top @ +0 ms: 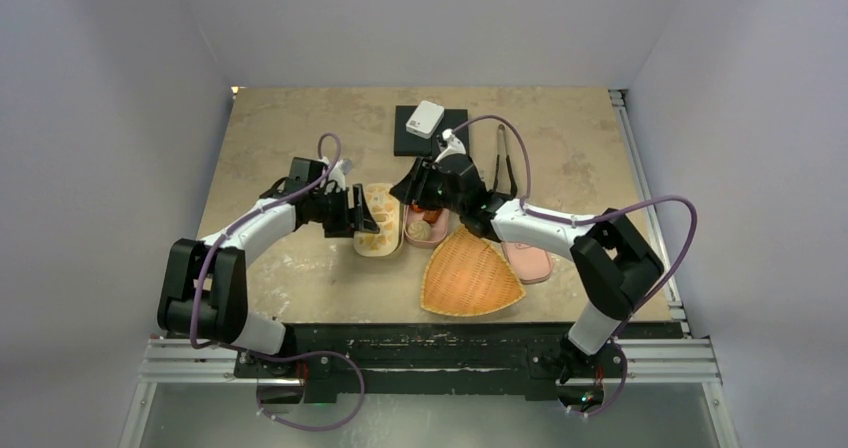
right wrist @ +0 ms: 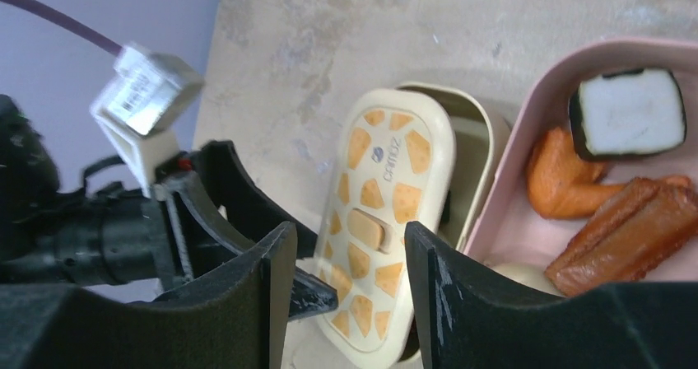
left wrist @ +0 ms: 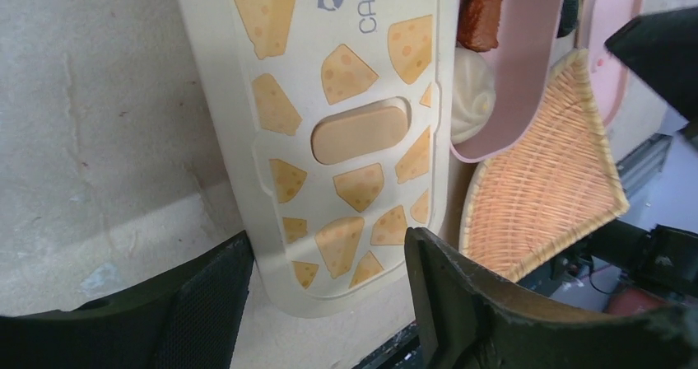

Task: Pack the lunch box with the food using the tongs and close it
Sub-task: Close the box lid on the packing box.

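Note:
The pink lunch box (top: 440,230) stands open and holds the food: a black-and-white piece (right wrist: 628,112), an orange bit (right wrist: 568,184), a brown sausage (right wrist: 630,233) and a pale bun (left wrist: 473,97). To its left a cream box (right wrist: 473,138) carries a cheese-patterned lid (left wrist: 346,130) lying askew. My left gripper (left wrist: 325,303) is open, its jaws astride the lid's near end. My right gripper (right wrist: 346,295) hovers open above the same lid with nothing between its jaws. The dark tongs (top: 505,163) lie on the table behind the right arm.
An orange wicker basket (top: 470,273) sits in front of the pink box, with a pink lid (top: 528,261) to its right. A black block with a white device (top: 425,120) stands at the back. The table's front rail (top: 430,358) runs by the arm bases.

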`<action>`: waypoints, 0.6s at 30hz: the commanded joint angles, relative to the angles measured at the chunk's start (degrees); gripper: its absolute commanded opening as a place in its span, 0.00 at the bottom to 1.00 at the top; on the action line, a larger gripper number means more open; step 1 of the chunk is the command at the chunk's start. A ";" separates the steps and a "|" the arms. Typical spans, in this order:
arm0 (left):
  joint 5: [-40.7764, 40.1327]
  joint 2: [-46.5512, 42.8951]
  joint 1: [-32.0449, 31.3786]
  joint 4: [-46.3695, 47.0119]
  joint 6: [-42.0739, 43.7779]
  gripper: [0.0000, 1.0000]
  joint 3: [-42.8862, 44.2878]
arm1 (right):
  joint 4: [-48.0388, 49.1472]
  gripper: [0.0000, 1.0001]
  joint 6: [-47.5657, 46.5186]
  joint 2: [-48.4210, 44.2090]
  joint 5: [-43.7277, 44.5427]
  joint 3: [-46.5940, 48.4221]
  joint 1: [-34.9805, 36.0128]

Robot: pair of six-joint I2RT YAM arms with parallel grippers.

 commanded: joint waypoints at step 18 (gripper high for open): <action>-10.59 -0.65 -0.91 -0.81 4.96 0.50 3.88 | -9.45 0.42 0.16 6.19 7.92 3.68 6.56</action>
